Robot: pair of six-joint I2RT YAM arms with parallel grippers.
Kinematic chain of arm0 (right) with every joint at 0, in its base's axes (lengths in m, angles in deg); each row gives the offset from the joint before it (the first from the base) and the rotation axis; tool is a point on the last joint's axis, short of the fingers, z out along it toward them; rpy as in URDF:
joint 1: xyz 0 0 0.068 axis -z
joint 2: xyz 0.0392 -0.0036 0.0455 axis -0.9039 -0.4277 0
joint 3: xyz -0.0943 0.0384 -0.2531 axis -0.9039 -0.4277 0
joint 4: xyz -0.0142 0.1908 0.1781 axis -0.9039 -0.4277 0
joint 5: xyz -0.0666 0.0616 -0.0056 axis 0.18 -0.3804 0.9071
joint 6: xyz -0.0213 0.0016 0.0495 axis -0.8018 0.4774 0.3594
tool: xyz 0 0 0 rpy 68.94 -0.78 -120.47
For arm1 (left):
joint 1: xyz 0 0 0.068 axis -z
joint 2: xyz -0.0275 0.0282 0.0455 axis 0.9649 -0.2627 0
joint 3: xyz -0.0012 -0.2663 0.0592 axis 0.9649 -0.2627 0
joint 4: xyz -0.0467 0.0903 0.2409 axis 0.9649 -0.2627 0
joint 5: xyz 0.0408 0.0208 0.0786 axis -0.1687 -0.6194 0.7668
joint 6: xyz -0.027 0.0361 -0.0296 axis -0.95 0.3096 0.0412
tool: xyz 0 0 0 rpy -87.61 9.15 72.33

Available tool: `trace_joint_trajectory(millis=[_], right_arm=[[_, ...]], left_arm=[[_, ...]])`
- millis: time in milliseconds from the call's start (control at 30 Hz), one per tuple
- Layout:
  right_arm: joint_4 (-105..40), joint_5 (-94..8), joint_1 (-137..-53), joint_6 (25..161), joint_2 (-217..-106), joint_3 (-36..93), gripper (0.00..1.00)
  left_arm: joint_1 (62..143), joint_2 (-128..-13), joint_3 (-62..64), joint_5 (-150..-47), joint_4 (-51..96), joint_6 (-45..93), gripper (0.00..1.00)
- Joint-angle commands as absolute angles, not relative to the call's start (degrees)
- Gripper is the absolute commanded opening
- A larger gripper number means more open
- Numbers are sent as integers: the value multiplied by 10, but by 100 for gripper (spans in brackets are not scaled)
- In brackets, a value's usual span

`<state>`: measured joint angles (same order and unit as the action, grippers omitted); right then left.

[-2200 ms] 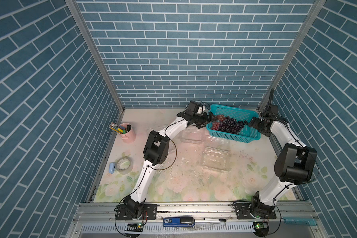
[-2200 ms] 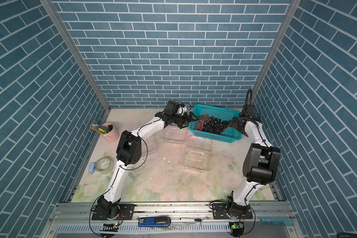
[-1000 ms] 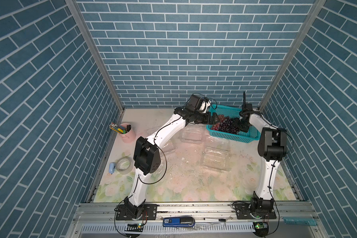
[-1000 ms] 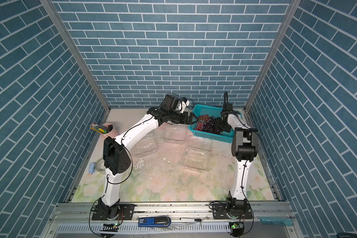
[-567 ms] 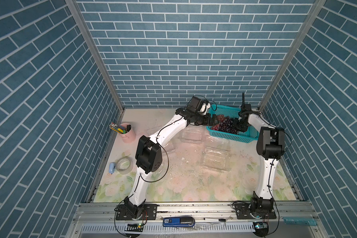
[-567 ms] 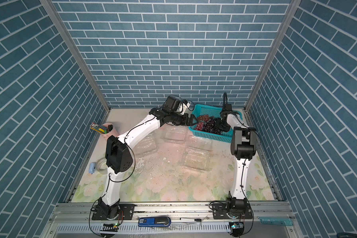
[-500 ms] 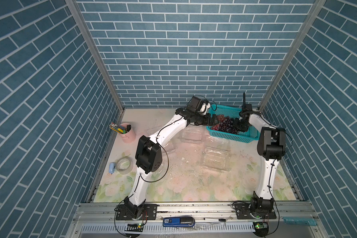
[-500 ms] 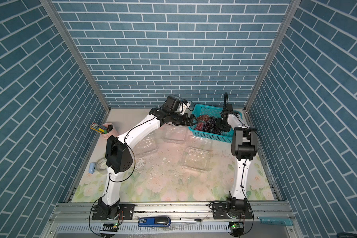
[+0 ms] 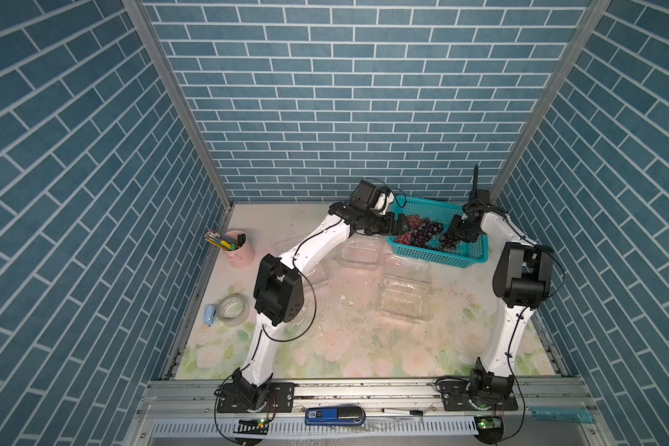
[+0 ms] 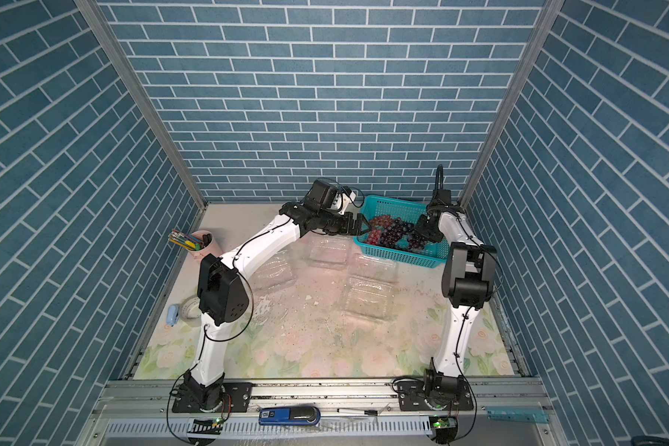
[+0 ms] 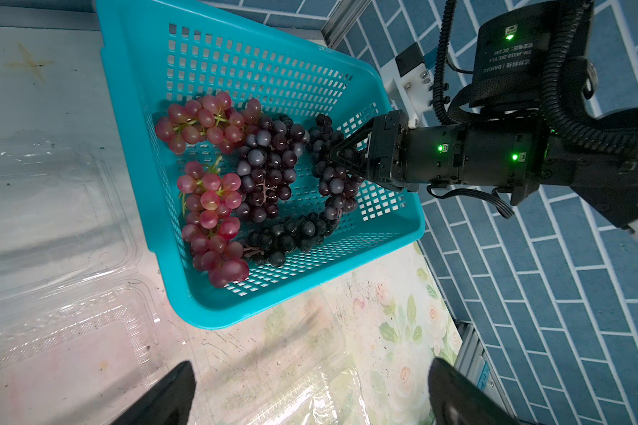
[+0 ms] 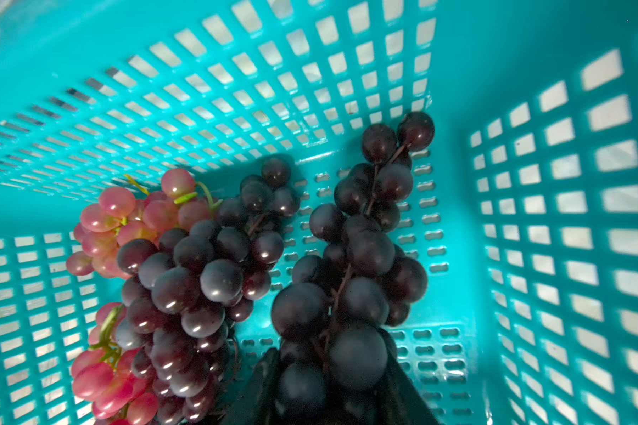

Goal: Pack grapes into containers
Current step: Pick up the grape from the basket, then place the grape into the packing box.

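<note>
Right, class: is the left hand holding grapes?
No, the left hand is open and empty; the grapes lie in the basket.

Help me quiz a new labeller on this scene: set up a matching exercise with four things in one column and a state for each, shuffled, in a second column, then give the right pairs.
Things
1. left gripper
2. right gripper
3. pink cup
4. clear containers

States
A. empty
B. shut on a dark grape bunch inside the teal basket
C. open, holding nothing
D. holds pens

Pairs: 1-C, 2-B, 3-D, 4-A
</note>
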<state>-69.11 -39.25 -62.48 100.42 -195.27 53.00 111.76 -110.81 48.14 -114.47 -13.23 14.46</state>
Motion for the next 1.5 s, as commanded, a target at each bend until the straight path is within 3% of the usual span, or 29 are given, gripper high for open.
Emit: trace_joint_trajectory(millis=[0,900,1467], right_arm=[[-689,-407,-625,1013,-1911,526,42],[-707,-444,-648,1005,-1788,507,38],[-725,-450,-765,980,-1591,389,35]], left_arm=[[1116,-1108,478,-1147,-130,143,100],[1108,-1038,368,-1166,-50,96,100],[1093,-908,192,-1178,58,36,100]])
